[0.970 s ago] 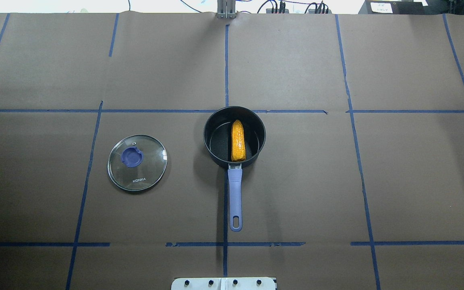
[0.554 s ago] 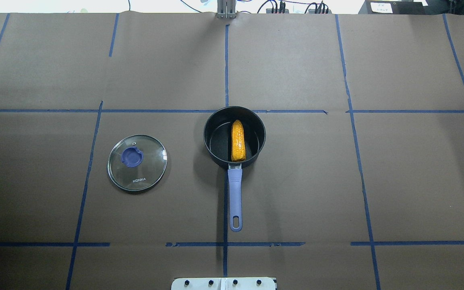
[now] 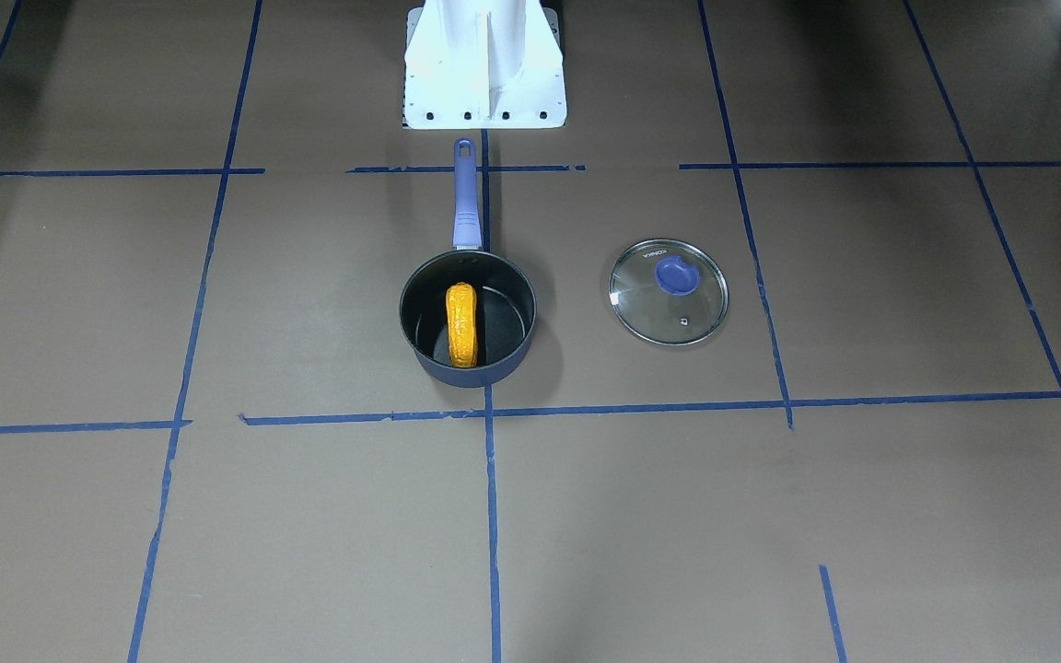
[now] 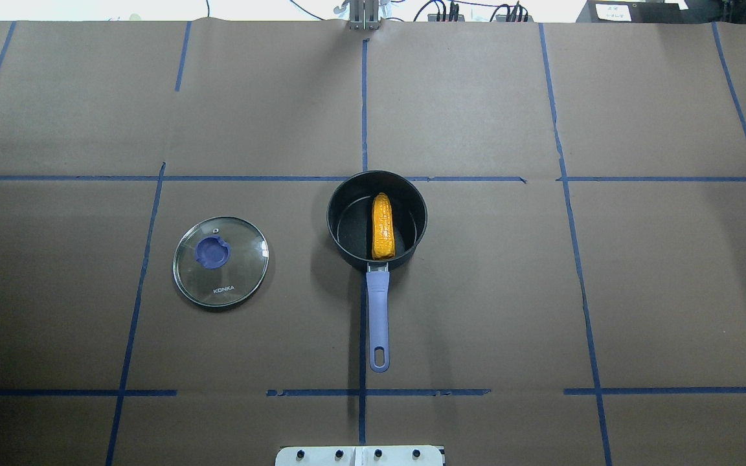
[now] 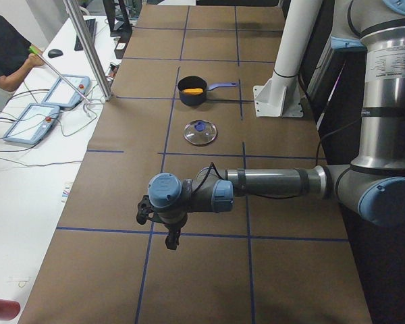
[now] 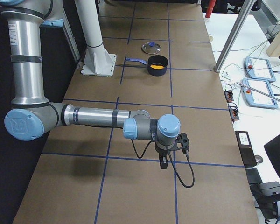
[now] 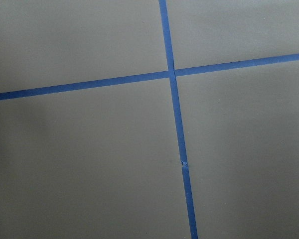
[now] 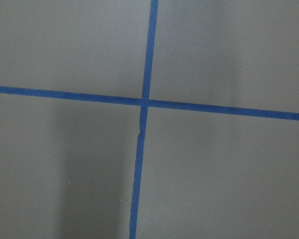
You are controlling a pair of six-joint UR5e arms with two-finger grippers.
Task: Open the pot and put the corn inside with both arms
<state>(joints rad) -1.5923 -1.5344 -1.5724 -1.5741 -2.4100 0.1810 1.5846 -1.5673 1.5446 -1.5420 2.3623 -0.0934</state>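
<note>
The desk (image 4: 541, 291) is covered in brown paper gridded with blue tape (image 4: 363, 97). The left arm (image 5: 270, 182) lies stretched low over the desk's left end and the right arm (image 6: 93, 115) mirrors it over the right end, both well apart from the cookware in the middle. The left gripper (image 5: 170, 240) and right gripper (image 6: 162, 162) hang pointing down. They show only from the side cameras, so I cannot tell whether their fingers are spread or closed. Each wrist camera sees just paper and a tape crossing.

The pot (image 4: 347, 226) sits uncovered near the desk's centre, its handle (image 4: 378, 310) pointing straight at the robot's edge. It looks rigid and the heaviest thing here. I'd judge the long handle the sure hold, since the round wall would slip between two fingers.

The lid (image 4: 240, 255) lies flat toward the left end, well apart from the pot, knob (image 4: 212, 252) up. It is glass, so likely fragile and slick, and the knob is the sensible grip.

The corn (image 4: 383, 226) lies inside the pot, in line with the handle. It looks light, and its bumpy sides should grip well across the middle. As things lie, the job looks done.

The lid's print (image 4: 223, 288) reads KONKA. I can read no other writing.
</note>
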